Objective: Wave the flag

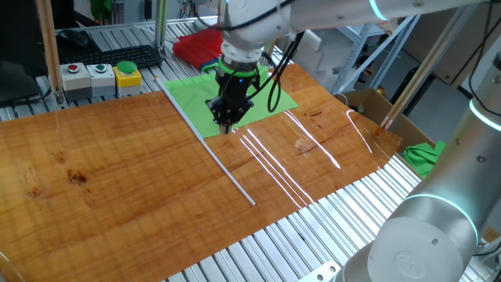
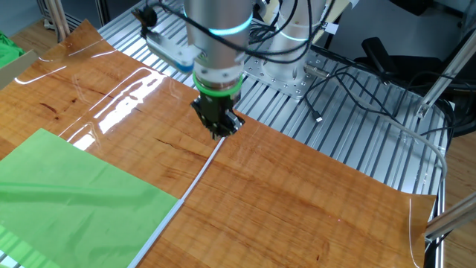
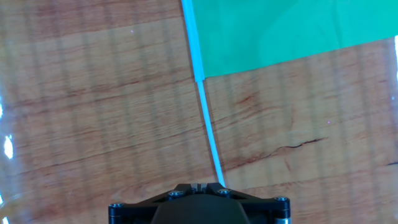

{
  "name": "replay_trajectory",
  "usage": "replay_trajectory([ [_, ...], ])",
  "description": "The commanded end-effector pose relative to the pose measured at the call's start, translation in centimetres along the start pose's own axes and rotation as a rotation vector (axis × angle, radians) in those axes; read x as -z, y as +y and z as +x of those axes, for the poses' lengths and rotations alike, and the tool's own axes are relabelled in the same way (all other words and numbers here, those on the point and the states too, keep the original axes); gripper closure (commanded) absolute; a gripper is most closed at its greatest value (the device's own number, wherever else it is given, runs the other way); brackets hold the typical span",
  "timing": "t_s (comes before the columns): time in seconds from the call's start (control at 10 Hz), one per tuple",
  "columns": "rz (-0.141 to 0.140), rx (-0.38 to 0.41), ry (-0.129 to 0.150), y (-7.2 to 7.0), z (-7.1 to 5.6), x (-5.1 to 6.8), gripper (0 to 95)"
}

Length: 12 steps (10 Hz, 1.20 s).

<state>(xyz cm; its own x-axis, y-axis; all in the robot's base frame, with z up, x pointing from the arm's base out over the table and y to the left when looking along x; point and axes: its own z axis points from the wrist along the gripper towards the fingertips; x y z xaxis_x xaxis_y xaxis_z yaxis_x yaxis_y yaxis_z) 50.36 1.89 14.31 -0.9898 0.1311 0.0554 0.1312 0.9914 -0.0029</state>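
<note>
The flag (image 2: 82, 201) lies flat on the wooden table (image 1: 102, 180), green sheet at one end, its thin grey rod (image 3: 207, 121) running straight out from the sheet's edge; the gripper (image 2: 218, 131) sits directly over the bare rod — a short way out from the sheet; its fingers look drawn together, but whether they clamp the rod I cannot tell.

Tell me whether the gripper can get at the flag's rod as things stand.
Probably yes: the gripper is already over the bare rod of the flag, and nothing lies beside it on the wooden table.
</note>
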Motion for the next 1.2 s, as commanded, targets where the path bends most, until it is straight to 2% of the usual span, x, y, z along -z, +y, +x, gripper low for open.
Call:
replay_trajectory([
  [0.1,0.026,-0.004,-0.005,0.4,-0.4,-1.3,57.0],
  [0.5,0.032,-0.004,-0.012,0.4,-1.3,-4.7,57.0],
  [0.6,0.030,-0.002,-0.012,0.3,-1.4,-5.1,57.0],
  [0.7,0.028,0.006,-0.013,0.0,-1.7,-6.0,57.0],
  [0.8,0.028,0.006,-0.013,-0.1,-1.7,-6.2,57.0],
  [0.9,0.025,0.011,-0.013,-0.3,-2.0,-7.8,57.0],
  [1.2,0.028,0.020,-0.015,-0.7,-2.2,-9.2,57.0],
])
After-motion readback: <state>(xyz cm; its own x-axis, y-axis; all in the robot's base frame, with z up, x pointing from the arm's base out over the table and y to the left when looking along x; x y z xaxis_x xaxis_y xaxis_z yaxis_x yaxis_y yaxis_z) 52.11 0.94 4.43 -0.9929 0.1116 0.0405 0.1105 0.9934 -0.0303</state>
